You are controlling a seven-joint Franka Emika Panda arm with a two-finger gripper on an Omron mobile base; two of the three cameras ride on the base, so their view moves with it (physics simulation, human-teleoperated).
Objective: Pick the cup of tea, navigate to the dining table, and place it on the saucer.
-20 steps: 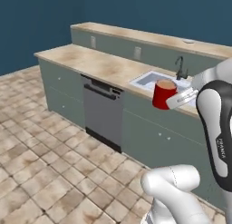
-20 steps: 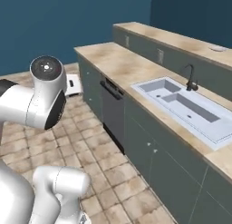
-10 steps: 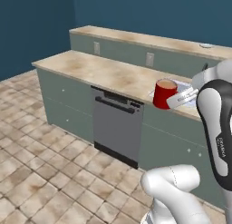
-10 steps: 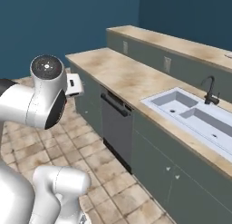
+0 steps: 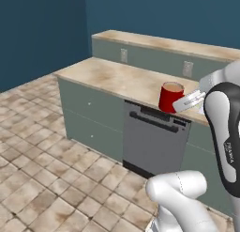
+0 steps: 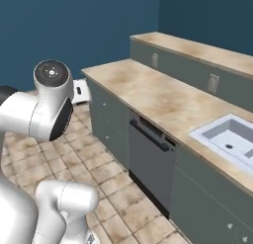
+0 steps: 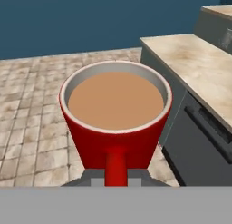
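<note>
The cup of tea (image 5: 170, 96) is a glossy red mug with light brown liquid, held upright in the air in front of the kitchen counter. My gripper (image 5: 186, 102) is shut on it from the right, at the handle side. In the hand view the mug (image 7: 115, 123) sits close and level, its handle pointing toward the gripper (image 7: 116, 180), with tiled floor below it. Part of the white hand (image 6: 81, 91) peeks out behind the arm in the right base view. The saucer is out of view, and I cannot pick out the dining table.
A kitchen counter (image 5: 117, 78) with a beige stone top runs across, with a dark dishwasher front (image 5: 152, 137) under it. A raised back ledge (image 5: 159, 43) with wall sockets stands behind. A white sink (image 6: 230, 139) lies at the right. Tiled floor (image 5: 42, 146) is open on the left.
The whole scene has slid rightward in both base views, so the base has moved along the counter; the sink is almost hidden in the left base view. The mug stays in the gripper.
</note>
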